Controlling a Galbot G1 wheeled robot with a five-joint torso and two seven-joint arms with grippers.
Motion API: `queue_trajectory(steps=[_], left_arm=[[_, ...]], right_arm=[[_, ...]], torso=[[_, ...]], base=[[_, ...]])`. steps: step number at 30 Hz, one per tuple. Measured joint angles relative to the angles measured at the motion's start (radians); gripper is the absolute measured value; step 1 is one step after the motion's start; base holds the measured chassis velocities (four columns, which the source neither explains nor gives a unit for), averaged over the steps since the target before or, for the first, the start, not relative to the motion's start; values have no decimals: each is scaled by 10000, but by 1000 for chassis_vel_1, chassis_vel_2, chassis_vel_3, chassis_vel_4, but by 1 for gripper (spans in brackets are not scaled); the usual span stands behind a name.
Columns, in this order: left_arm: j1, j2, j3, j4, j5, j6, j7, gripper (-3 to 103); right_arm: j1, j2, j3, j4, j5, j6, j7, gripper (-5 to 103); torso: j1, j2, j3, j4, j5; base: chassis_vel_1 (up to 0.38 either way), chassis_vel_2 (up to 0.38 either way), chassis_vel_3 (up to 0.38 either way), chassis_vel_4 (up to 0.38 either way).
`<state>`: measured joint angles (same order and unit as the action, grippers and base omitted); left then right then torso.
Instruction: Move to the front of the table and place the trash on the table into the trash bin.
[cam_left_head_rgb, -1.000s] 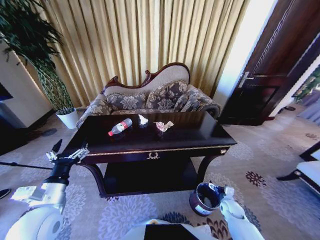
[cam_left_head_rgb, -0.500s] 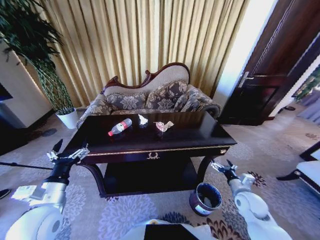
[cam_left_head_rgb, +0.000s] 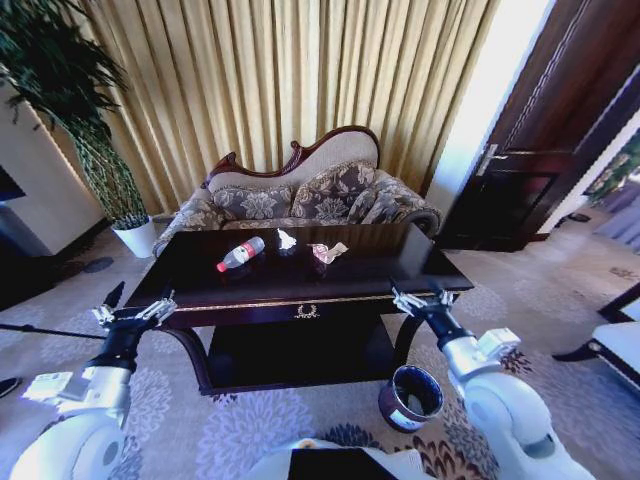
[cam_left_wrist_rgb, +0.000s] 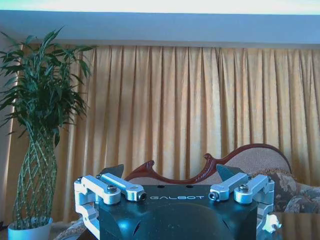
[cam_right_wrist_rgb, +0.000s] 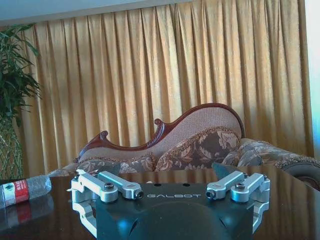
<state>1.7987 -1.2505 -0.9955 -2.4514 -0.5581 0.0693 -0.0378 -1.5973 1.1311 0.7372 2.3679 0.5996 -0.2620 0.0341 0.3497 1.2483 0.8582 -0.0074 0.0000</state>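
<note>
The dark glossy table (cam_left_head_rgb: 400, 272) stands in front of me. On its far half lies the trash: a clear bottle (cam_left_head_rgb: 240, 253) with a red cap, a crumpled white tissue (cam_left_head_rgb: 286, 240) and a pinkish wrapper (cam_left_head_rgb: 328, 252). The dark round trash bin (cam_left_head_rgb: 412, 397) sits on the carpet by the table's front right leg. My right gripper (cam_left_head_rgb: 420, 297) hovers open at the table's front right edge, above the bin. The right wrist view looks across the table top (cam_right_wrist_rgb: 285, 200) and catches the bottle (cam_right_wrist_rgb: 22, 189) off to one side. My left gripper (cam_left_head_rgb: 133, 307) waits open at the front left corner.
A patterned sofa (cam_left_head_rgb: 300, 195) stands right behind the table, before gold curtains. A tall plant in a white pot (cam_left_head_rgb: 137, 237) is at the back left. A dark door (cam_left_head_rgb: 545, 150) is at the right, and a chair (cam_left_head_rgb: 615, 345) at the right edge. Patterned carpet surrounds the table.
My right arm has risen from beside the trash bin to the table's front right edge, and its gripper now points over the table top. The left arm has stayed put.
</note>
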Motion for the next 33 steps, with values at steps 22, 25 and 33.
queue_trajectory(steps=[22, 25, 33], left_arm=[[-3, -26, 66, -67, 74, 60, 35, 100], [-12, -22, 71, -68, 76, 60, 39, 100], [-44, 6, 79, -29, 76, 59, 50, 100]], right_arm=[[-251, 66, 185, -173, 14, 208, -200, 100], [-251, 62, 190, -173, 13, 217, -227, 100], [-203, 46, 189, -205, -7, 226, -295, 100]], torso=[[0, 1, 0, -2, -1], [0, 1, 0, -2, -2], [0, 0, 0, -3, -1]], base=[[0, 0, 0, 0], [0, 0, 0, 0], [-18, -21, 20, 18]])
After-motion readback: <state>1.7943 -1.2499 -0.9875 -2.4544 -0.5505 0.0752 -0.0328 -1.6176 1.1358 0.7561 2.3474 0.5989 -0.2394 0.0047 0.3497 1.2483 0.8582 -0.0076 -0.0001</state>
